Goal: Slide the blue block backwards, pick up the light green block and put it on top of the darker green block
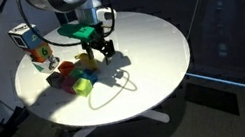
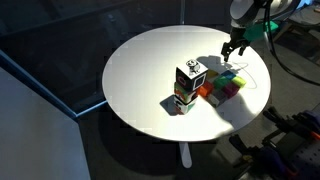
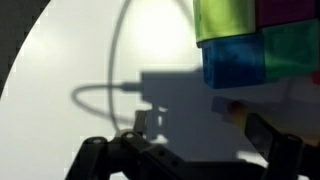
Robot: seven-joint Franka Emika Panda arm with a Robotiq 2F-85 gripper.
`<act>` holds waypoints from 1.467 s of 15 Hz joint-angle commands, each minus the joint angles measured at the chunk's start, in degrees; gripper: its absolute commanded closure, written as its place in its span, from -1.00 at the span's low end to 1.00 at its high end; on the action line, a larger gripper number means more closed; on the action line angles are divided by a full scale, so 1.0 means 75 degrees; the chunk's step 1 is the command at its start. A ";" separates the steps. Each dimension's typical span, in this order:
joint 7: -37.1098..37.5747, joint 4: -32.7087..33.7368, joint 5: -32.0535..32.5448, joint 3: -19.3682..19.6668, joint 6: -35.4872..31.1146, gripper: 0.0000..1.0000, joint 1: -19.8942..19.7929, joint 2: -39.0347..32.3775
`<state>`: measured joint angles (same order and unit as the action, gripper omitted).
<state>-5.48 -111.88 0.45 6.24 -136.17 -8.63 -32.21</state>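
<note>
In the wrist view the blue block (image 3: 237,62) lies at the upper right. The light green block (image 3: 225,20) touches its far side and the darker green block (image 3: 295,50) sits beside it on the right. My gripper (image 3: 185,150) is open and empty, with both fingers low in the frame, short of the blue block. In both exterior views the gripper (image 1: 102,49) (image 2: 235,46) hovers well above the table next to the block cluster, where the light green block (image 1: 83,85) shows.
A magenta block (image 3: 290,8) lies beyond the darker green one. A stack of printed cubes (image 1: 32,46) (image 2: 190,80) stands by the blocks on the round white table (image 1: 150,53). A cable's shadow curves over the tabletop.
</note>
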 commanded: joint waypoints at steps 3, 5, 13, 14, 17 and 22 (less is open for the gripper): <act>-0.0493 0.0285 -0.0113 -0.0238 -0.0187 -1.00 -0.0284 -0.0305; -0.0561 0.0336 -0.0104 -0.0266 -0.0262 -1.00 -0.0310 -0.0392; -0.0755 0.0353 -0.0046 -0.0333 -0.0485 -1.00 -0.0364 -0.0702; -0.0771 0.0355 -0.0042 -0.0337 -0.0507 -1.00 -0.0369 -0.0730; -0.0806 0.0358 -0.0031 -0.0344 -0.0540 -1.00 -0.0377 -0.0805; -0.0879 0.0358 -0.0024 -0.0350 -0.0541 -1.00 -0.0390 -0.0884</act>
<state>-10.31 -110.45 0.45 4.56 -139.98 -10.28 -38.03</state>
